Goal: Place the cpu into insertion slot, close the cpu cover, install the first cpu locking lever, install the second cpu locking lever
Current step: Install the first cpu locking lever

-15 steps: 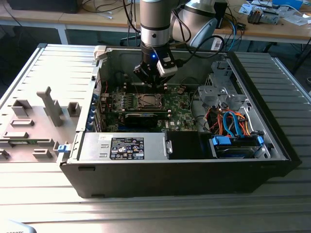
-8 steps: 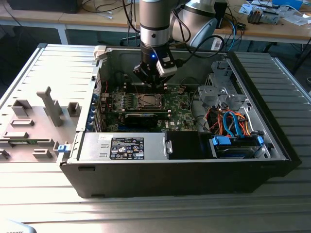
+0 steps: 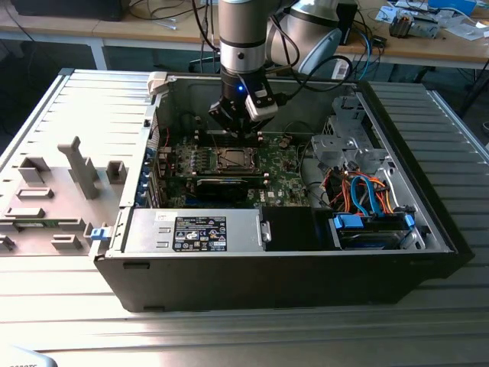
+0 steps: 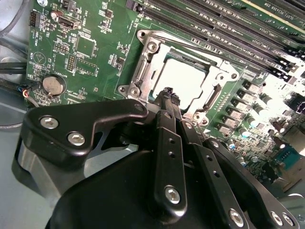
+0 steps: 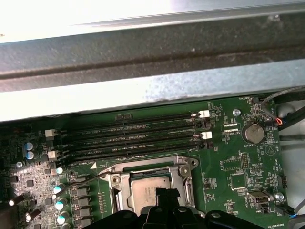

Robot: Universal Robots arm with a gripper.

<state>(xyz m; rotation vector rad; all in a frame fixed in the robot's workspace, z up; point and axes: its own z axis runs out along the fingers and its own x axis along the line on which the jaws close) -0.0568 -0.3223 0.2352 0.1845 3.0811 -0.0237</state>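
The gripper [image 4: 167, 93] is hanging just over the near edge of the socket, its two slim black fingers [image 4: 164, 143] drawn together with nothing between them. In the exterior view the gripper [image 3: 243, 122] is standing low inside the open computer case [image 3: 290, 267], above the green motherboard [image 3: 283, 172].

Just beyond the fingertips, the cpu [image 4: 183, 81] is already lying in the insertion slot [image 4: 212, 98], its pale metal top showing flat and square through the window of the cpu cover [image 4: 143, 71], which is lying down over it. In the first wrist view the same cpu [image 5: 150, 188] is sitting inside the silver frame of the cpu cover [image 5: 116, 181], and a thin locking lever [image 5: 86, 179] is sticking out from the frame's corner, seemingly not yet tucked under its hook, though that is hard to confirm.

Judging by this, placing and covering look finished and the levers are the work in hand. Doing it well likely means pressing with closed fingertips on the lever's handle end, pushing down and sideways in one smooth arc, and keeping clear of the memory slots [image 5: 138, 138] and the capacitors [image 5: 59, 200] beside the socket. The coin battery [image 5: 252, 133] is sitting well apart.
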